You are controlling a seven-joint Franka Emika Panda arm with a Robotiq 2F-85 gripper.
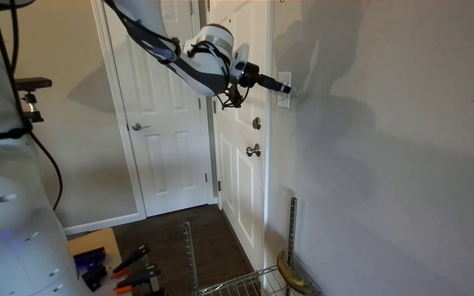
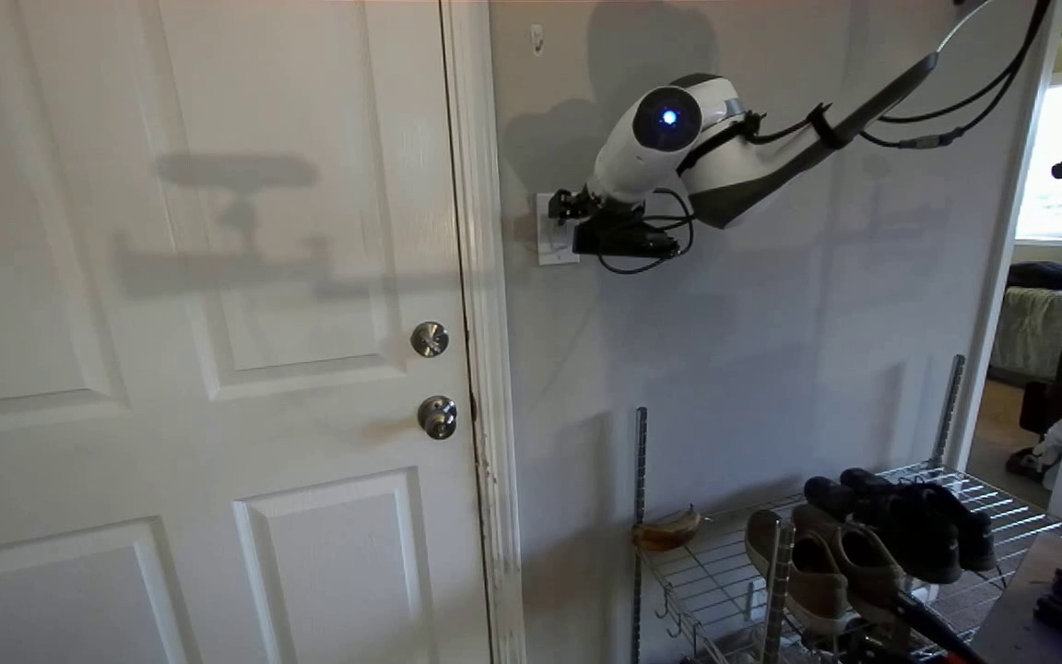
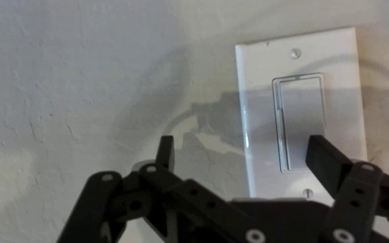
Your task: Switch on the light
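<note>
Fingers [image 3: 326, 162] spread wide, nothing btwn 'em; light switch [image 3: 301, 114] sits just past one tip, bare wall [image 3: 79, 101] past the other. Contact? Can't tell. Prob best: square switch-side tip, push straight, no sideways drag.

In the wrist view the end effector [image 3: 241, 148] runs off the bottom edge and hides the lower edge of the switch plate [image 3: 301, 118], while one dark finger [image 3: 328, 165] covers a lower corner of the rocker [image 3: 302, 104]; whether it touches it cannot be told. In an exterior view the arm [image 1: 204, 68] is cut off by the top edge, and a purple object [image 1: 90, 258] on the tabletop [image 1: 97, 236] is too blurred to name. In an exterior view, picture edges cut off the door [image 2: 218, 443] and wire rack [image 2: 711, 576].
</note>
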